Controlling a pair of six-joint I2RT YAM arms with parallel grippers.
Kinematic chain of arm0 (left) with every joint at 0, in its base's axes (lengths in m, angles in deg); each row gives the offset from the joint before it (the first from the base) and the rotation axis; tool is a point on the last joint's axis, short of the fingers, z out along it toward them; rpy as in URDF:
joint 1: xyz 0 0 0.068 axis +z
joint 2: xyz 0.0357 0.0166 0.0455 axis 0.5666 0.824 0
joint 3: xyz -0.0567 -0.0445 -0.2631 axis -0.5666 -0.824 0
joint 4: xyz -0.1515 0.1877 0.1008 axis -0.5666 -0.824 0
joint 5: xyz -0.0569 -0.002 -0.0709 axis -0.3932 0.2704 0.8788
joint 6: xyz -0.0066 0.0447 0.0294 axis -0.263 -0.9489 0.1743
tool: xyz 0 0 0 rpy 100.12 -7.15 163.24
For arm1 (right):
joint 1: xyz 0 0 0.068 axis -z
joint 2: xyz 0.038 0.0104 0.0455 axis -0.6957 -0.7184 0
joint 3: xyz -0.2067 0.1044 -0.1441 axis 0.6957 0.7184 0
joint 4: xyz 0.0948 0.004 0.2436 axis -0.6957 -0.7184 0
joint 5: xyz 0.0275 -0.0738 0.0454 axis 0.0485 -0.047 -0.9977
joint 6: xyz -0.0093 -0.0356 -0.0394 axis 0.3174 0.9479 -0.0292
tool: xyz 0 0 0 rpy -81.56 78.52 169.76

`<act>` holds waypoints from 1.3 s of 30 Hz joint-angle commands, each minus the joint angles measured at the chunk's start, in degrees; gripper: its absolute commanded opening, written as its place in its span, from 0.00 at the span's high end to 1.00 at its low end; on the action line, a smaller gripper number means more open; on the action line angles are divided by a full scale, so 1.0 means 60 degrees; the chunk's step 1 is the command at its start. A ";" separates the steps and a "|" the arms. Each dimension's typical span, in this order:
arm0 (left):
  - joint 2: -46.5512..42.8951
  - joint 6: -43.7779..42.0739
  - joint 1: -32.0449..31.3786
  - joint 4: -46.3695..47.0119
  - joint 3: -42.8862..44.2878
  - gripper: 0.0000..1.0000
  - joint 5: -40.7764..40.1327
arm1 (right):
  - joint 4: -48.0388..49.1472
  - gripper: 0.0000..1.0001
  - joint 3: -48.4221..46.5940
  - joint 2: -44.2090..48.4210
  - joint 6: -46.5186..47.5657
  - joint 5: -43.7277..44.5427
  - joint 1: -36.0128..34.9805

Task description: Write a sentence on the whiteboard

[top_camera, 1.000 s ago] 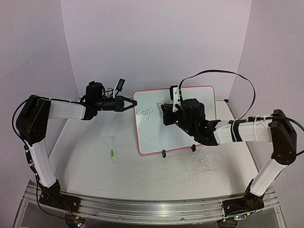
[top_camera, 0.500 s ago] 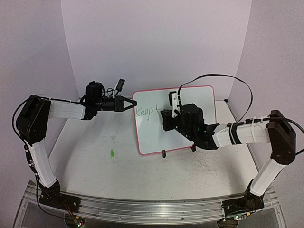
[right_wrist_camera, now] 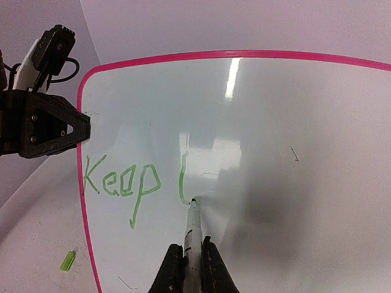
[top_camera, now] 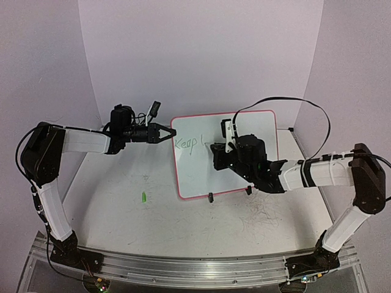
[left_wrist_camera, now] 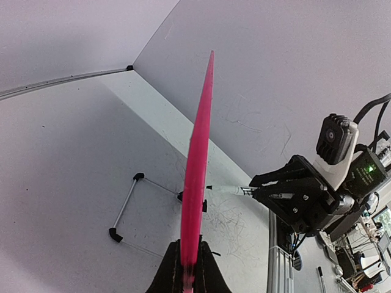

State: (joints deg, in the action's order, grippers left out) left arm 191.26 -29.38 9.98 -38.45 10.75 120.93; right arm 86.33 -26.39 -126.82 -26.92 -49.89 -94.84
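The whiteboard (top_camera: 201, 171) stands tilted on two black clip feet, its pink rim (left_wrist_camera: 197, 165) seen edge-on in the left wrist view. My left gripper (top_camera: 166, 136) is shut on the board's left edge (right_wrist_camera: 80, 159). The sentence (right_wrist_camera: 122, 183) reads "Keep" in green, followed by one curved vertical stroke (right_wrist_camera: 181, 177). My right gripper (right_wrist_camera: 193, 259) is shut on a white marker (right_wrist_camera: 193, 229) whose tip touches the board at the bottom of that stroke. In the top view the right gripper (top_camera: 219, 154) hides the middle of the board.
A small green marker cap (top_camera: 143, 197) lies on the table left of the board. Old scribble marks (top_camera: 263, 217) cover the table near the board's front right. A thin wire stand (left_wrist_camera: 125, 204) lies behind the board. Purple walls (top_camera: 201, 55) enclose the back and sides.
The right gripper moved the marker rightward from "Keep" and drew a new green vertical stroke. The left gripper kept its hold on the board's edge.
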 commanded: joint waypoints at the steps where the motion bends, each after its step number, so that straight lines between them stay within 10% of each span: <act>1: -0.0479 -0.0059 0.0043 0.0368 0.0062 1.00 0.0105 | 0.0125 1.00 -0.0625 0.0271 0.0096 -0.0287 0.0022; 39: -0.0487 -0.0059 0.0042 0.0371 0.0067 1.00 0.0109 | -0.0094 1.00 -0.0565 0.0276 0.0040 0.0412 0.0126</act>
State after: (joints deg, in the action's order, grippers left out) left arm 191.26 -29.38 9.98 -38.36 10.75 120.93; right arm 85.10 -29.80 -127.86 -26.45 -47.74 -94.79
